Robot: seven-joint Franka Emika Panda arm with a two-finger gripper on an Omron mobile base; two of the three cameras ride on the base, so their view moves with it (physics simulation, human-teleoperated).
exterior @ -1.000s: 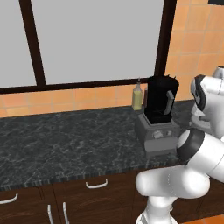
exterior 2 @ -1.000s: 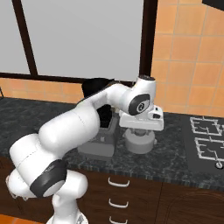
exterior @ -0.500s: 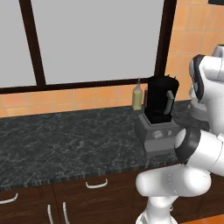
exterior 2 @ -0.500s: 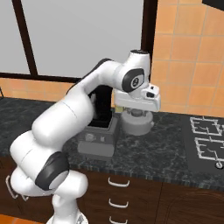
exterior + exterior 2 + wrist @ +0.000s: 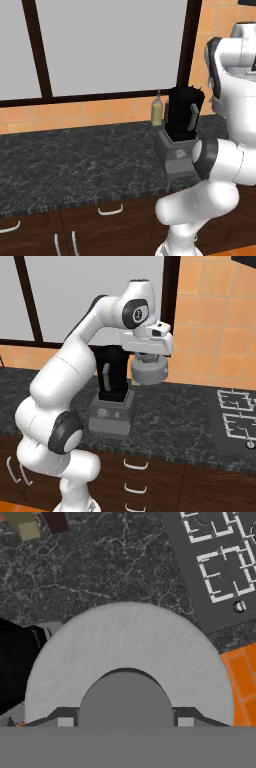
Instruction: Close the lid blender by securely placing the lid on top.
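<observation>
Tool point(image 5: 148, 363) clamps round grey lid point(image 5: 149, 372), knob uppermost.

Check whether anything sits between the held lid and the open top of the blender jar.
Nothing visible does. The pincer holds the lid in the air beside the blender, to the stove side of its jar, near the rim's height. The gap between lid and jar top is open air.

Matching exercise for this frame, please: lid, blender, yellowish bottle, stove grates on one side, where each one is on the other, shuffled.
Things:
1. lid
2. blender
3. yellowish bottle
4. stove grates

Places:
A. by the wall beside the black jar
B. held in the hand, off the counter
C. flat in the counter, far right
D. standing on the counter, jar uncovered

Pairs: 1-B, 2-D, 3-A, 4-C
</observation>
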